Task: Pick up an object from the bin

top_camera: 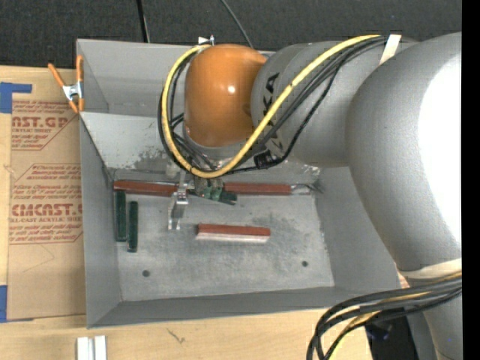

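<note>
Just off the left end of the short red-brown bar [232, 233], the gripper [177, 217] hangs low over the bin [225, 280] floor; whether it is open cannot be told. The bar lies crosswise in the view, with a longer red-brown rod [146, 189] behind it and two dark green sticks [121, 214] farther left.

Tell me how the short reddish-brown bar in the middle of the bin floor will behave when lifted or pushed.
The short reddish-brown bar looks straight and sharp-edged, so it is probably stiff. It lies flat, so it should slide rather than roll. Being long and thin, it may tilt if gripped near one end.
</note>
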Available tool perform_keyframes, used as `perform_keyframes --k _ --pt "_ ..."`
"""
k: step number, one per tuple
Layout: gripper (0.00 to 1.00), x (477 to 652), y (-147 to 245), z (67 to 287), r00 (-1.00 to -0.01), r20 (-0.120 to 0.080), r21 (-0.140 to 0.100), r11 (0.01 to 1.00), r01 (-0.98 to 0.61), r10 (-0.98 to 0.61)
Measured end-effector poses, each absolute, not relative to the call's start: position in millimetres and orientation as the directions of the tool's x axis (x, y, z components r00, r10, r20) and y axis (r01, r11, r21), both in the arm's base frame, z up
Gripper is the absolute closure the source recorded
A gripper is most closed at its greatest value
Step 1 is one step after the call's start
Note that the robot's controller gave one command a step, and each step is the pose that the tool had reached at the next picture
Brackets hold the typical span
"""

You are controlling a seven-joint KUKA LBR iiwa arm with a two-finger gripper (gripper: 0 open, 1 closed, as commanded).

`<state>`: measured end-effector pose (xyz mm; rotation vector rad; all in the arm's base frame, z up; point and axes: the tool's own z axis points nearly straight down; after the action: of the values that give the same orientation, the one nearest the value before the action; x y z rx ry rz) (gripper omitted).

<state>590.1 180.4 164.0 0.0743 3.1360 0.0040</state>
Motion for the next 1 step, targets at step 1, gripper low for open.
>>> perform_keyframes --k 1 --pt "0.0 581.3 105.4 160.3 -0.998 -0.001 -0.002 0.998 -0.06 -0.06"
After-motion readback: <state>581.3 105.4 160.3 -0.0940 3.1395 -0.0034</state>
